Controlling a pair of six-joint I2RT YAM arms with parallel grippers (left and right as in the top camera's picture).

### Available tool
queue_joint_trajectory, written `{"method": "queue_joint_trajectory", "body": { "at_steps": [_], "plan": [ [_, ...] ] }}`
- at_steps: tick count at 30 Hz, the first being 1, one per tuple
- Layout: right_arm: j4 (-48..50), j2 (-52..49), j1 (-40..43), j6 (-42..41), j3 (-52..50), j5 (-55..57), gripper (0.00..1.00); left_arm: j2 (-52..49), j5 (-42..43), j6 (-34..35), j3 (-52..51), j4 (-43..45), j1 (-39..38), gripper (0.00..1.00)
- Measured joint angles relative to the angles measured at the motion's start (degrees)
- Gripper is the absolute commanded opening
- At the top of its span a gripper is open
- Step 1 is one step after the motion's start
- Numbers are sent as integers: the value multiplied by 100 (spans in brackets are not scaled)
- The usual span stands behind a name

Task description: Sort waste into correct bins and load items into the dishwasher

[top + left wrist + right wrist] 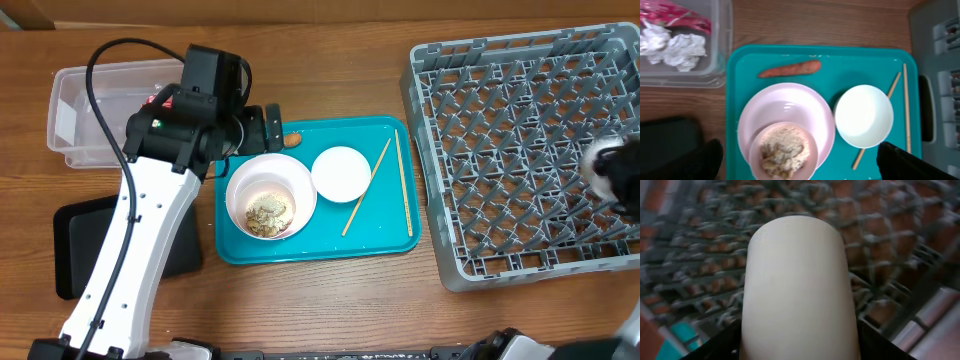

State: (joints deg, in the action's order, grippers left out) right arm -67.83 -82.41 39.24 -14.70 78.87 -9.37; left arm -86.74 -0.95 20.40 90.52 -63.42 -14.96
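While the left arm hangs over the upper-left corner of the teal tray [320, 248], the left gripper [268, 128] stands wide apart and empty, near the orange stick [790, 69] lying on that tray. The right gripper [606, 170] is closed around the white cup [797, 290] above the grey dish rack [500, 120].

- Clear tub [722, 45]: red wrapper [682, 17], white tissue [677, 47].
- Teal tray: pinkish-white bowl [790, 107] holding pale scraps [782, 152], small white bowl [863, 116], chopsticks [905, 110].
- Black tray [80, 240]: lies near the tub.
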Motion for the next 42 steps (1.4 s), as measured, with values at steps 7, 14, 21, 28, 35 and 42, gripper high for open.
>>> {"method": "queue_joint_trajectory", "body": {
  "at_steps": [7,14,21,28,35,42],
  "plan": [
    [164,-651,426,-339,-2,295,48,0,-203,20,0,-22,0,100],
    [216,-728,424,-516,-2,544,54,0,-243,20,0,-24,0,100],
    [90,-732,424,-619,-2,577,96,0,-262,17,0,-28,0,100],
    [282,-734,422,-608,-2,267,100,0,-278,17,0,-52,0,100],
    [442,-734,385,-282,-2,-922,95,0,-275,20,0,-90,0,100],
    [522,-710,-682,479,-2,-2055,89,0,-205,59,0,-122,0,100]
  ]
}}
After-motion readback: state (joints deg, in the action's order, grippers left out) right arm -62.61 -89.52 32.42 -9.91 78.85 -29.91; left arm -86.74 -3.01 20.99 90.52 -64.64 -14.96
